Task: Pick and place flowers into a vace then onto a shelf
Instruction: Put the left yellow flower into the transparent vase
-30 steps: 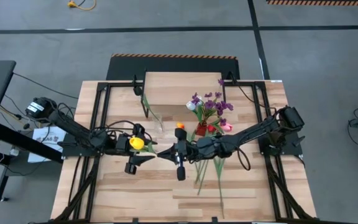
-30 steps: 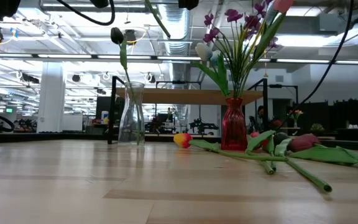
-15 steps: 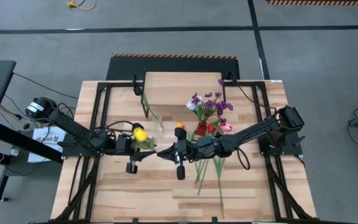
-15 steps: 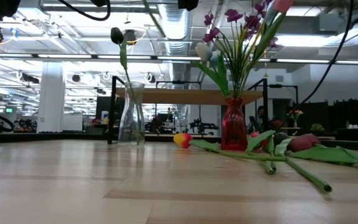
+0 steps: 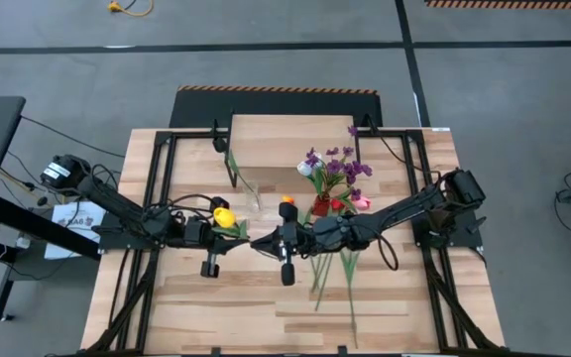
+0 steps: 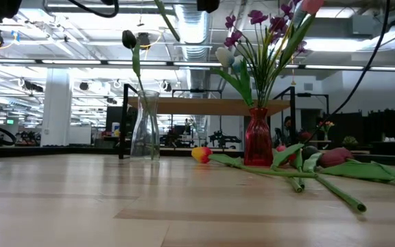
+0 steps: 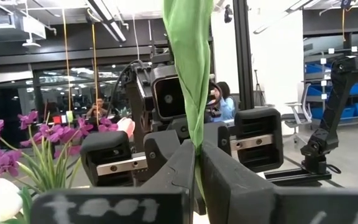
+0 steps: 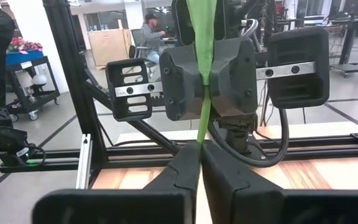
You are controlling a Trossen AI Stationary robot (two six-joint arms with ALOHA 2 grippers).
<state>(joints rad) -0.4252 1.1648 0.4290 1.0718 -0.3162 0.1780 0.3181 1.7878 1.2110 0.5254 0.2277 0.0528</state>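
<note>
A yellow tulip (image 5: pixel 223 216) on a green stem is held in the air over the table's middle. My left gripper (image 5: pixel 241 241) and my right gripper (image 5: pixel 263 242) meet tip to tip, both shut on its stem. A clear glass vase (image 6: pixel 145 127) holds one dark tulip. A red vase (image 6: pixel 257 140) holds purple sprigs plus white and pink tulips. The light-wood shelf (image 5: pixel 276 149) stands at the table's far side behind both vases. Several loose flowers (image 5: pixel 340 273) lie flat on the table near the red vase. My left gripper pinches the yellow tulip's green stem (image 7: pixel 196 149) between its two fingers, coming level from the table's left, fingers across the stem. The tulip is lifted clear of the table. My right gripper pinches the same stem (image 8: pixel 202 140) between its two fingers, level from the table's right, right beside the left gripper's fingers (image 8: pixel 185 81). The stem runs across the fingers.
An orange-and-yellow tulip (image 6: pixel 201 154) lies on the table between the two vases. Black frame rails (image 5: pixel 157 198) run along the table's left and right sides. People sit in the room beyond the table.
My left gripper has shut on the tulip's stem and rolled a little at the wrist. The yellow head has swung slightly toward the table's far edge. My right gripper has kept its hold and its place.
</note>
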